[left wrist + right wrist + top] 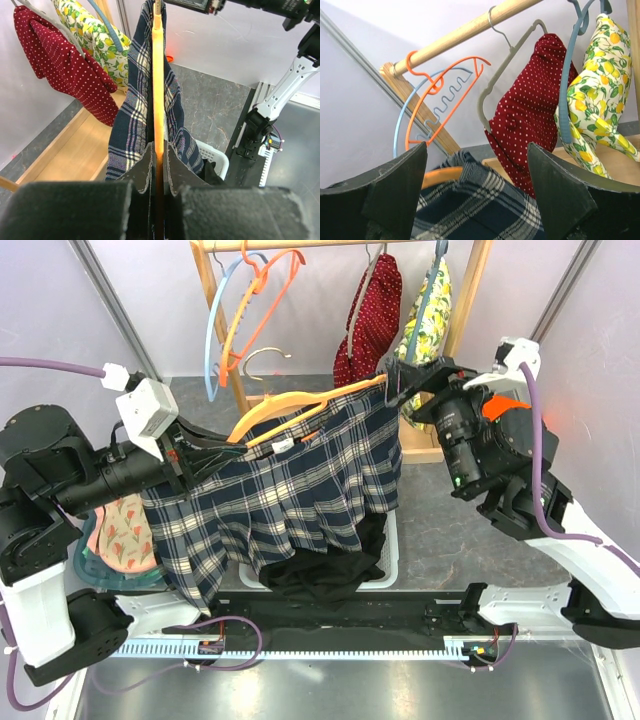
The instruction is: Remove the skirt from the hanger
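The plaid skirt (300,490) hangs on the pale peach-orange hanger (290,405), which is held in the air between the two arms, tilted up to the right. My left gripper (215,452) is shut on the hanger's left end. In the left wrist view the hanger (158,90) runs edge-on from between the closed jaws (158,160), with the skirt (132,115) draped on both sides. My right gripper (395,380) is open at the hanger's right end. In the right wrist view its fingers (395,190) straddle the skirt's corner (480,210) and the hanger tip (440,176) without gripping.
Behind, a wooden rack (225,320) carries a red-orange hanger (262,300), a light-blue hanger (213,330), a red dotted garment (368,320) and a lemon-print garment (425,325). A white basket (392,560) with a black garment (320,575) sits below the skirt. A floral cloth (125,535) lies left.
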Available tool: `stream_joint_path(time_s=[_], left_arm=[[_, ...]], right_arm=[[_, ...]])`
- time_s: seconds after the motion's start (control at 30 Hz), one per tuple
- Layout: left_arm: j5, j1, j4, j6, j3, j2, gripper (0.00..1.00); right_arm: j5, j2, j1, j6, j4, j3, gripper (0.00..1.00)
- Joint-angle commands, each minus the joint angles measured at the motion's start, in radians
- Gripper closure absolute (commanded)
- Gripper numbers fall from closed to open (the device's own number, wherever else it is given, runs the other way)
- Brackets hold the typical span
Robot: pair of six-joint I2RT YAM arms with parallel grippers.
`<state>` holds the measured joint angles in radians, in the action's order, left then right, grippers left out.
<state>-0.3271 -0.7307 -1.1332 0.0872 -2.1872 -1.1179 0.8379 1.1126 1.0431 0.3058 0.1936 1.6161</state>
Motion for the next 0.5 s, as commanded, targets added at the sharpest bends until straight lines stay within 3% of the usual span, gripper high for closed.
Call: stream_joint_path(time_s=[0.0,0.47], left_arm=[[-0.032,-0.001,0.121,0.02,-0.046,0.023,0.98],[-0.027,-0.001,0.124,0.02,-0.057,0.032,0.98]], right_arm=[[0.021,0.038,-0.026,0.022,-0.033,0.09,0.15],[-0.12,0.075,-0.132,0.197,0.073,0.059,0.24]])
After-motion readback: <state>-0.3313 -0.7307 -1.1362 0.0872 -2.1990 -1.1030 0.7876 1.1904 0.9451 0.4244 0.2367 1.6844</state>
